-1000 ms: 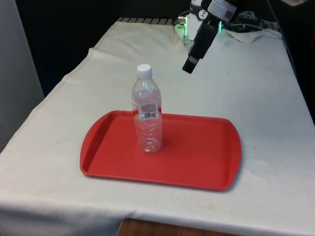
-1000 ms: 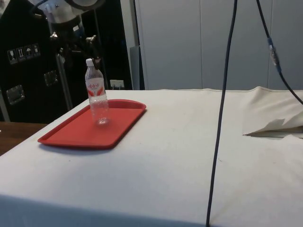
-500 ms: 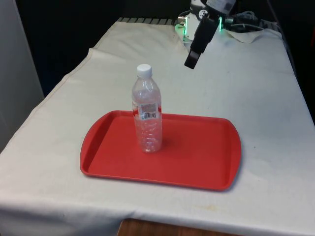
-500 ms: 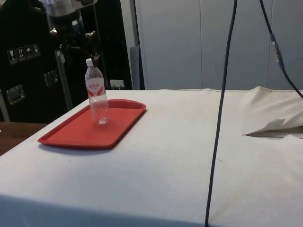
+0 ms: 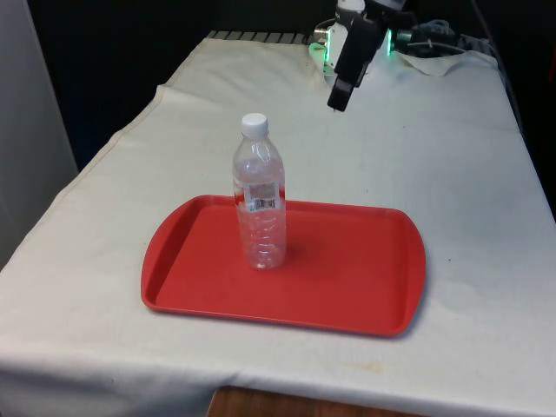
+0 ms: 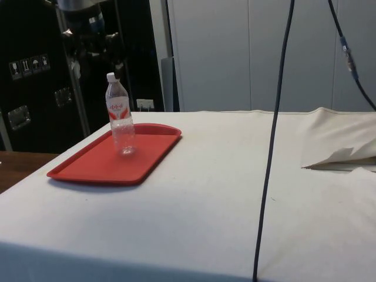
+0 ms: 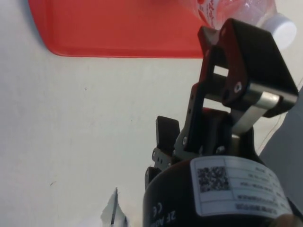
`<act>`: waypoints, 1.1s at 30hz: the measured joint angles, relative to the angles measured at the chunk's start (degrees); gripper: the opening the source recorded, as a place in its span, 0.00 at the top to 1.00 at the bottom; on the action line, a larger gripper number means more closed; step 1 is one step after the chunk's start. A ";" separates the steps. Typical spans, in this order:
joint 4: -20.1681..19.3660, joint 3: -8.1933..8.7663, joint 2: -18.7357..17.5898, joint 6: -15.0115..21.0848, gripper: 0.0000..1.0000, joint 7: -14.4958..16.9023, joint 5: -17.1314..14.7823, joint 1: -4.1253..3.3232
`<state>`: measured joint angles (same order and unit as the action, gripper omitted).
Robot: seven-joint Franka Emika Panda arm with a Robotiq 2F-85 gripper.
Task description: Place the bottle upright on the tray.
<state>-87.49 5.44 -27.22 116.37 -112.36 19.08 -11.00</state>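
Note:
A clear plastic bottle [image 5: 259,204] with a white cap stands upright on the red tray [image 5: 347,278], towards the front view's left half of it. The side view shows the bottle [image 6: 119,114] free-standing near the middle of the tray [image 6: 94,167]. My gripper [image 5: 339,94] hangs high above the cloth beyond the tray, well clear of the bottle and holding nothing. In the wrist view the gripper [image 7: 206,78] is open, with the bottle [image 7: 227,7] and the tray [image 7: 118,28] beyond its fingertips.
A black cable [image 6: 273,141] hangs down across the side view. A crumpled fold of cloth [image 6: 341,155] lies on the table there. Cables and a green light [image 5: 434,39] sit at the table's far end. White cloth surrounds the tray.
My gripper has risen and drawn back from the tray towards the table's far end. The bottle and the tray have stayed still.

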 measured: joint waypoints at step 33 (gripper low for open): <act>-14.04 0.52 11.52 3.09 0.00 0.11 -3.90 0.29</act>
<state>-101.53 5.96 -15.70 119.46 -112.24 15.18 -10.71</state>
